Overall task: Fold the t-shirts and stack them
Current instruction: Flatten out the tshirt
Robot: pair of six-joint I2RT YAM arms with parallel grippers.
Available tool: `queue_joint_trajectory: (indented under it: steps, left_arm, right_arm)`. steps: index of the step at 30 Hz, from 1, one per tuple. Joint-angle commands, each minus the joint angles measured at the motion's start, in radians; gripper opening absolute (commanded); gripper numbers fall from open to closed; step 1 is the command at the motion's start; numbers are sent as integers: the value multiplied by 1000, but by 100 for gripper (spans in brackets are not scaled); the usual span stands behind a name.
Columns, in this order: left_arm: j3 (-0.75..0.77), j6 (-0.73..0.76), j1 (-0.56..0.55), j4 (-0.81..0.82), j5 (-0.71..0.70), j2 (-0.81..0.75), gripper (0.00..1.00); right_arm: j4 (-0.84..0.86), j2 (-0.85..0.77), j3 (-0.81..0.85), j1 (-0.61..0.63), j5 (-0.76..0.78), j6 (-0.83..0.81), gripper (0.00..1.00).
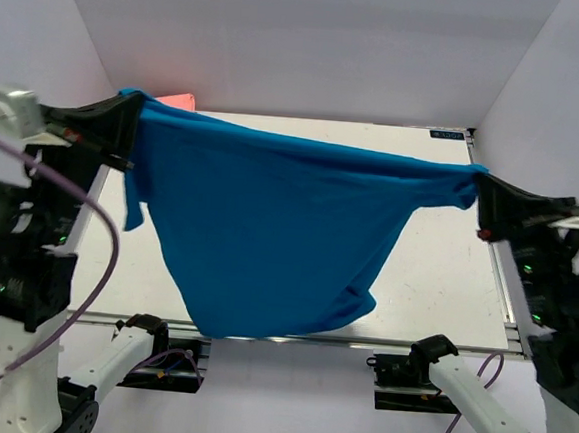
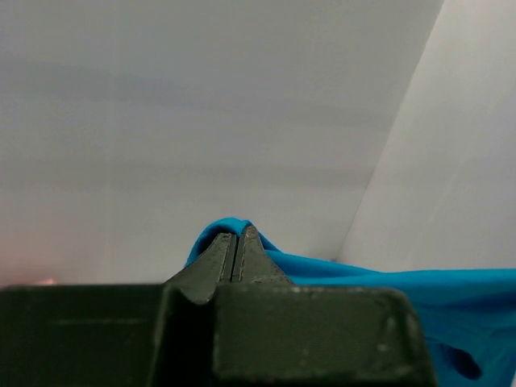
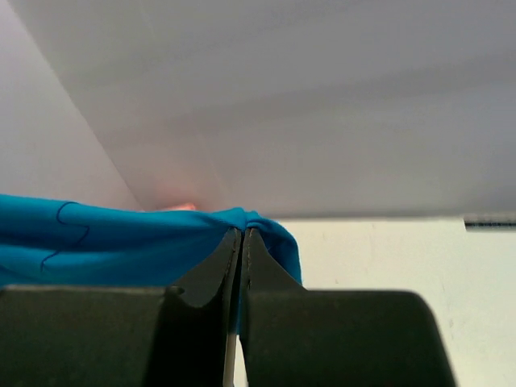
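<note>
Two grippers and two t-shirts are in view. At about 10 o'clock in the overhead view, the black two-finger left gripper [image 1: 129,124] has its jaws pressed together on one upper corner of the bright blue soft cloth t-shirt [image 1: 268,235]. Its wrist view shows the fingertips meeting with blue fabric bunched over them [image 2: 236,235]. Just behind that corner, near 11 o'clock, a small patch of the salmon-pink cloth t-shirt [image 1: 178,99] lies at the far edge of the pale flat table [image 1: 445,279], mostly hidden by the blue one. The blue t-shirt is stretched between the two arms above the table. Its body sags toward 6 o'clock, with the lowest fold over the near edge. At 3 o'clock, the black right gripper [image 1: 480,189] is likewise clamped tight on the opposite corner, cloth wrapped round its tips [image 3: 242,235].
</note>
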Motion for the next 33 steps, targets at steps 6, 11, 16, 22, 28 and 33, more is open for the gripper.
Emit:
queue_joint_trajectory:
  steps: [6,11,16,22,28,33]
  left_arm:
    - [-305,-63,8,168,-69,81,0]
    - [-503,-63,-1,331,-94,168,0]
    - [-540,-63,-1,441,-103,340,0]
    - [-460,-42,-1,487,-91,544,0]
    - [-339,-31,-1,507,-82,759,0]
    - [-203,-22,-1,507,-94,985,0]
  right_arm:
    - [189,51,-316,-4,262,81,0]
    - [230,169,-413,-4,356,129,0]
    - [304,327,-453,-7,445,128,0]
    - [333,511,-396,-22,485,118,0]
    - [339,721,-295,-77,472,117,0]
    - [342,925,-183,-122,423,115,0]
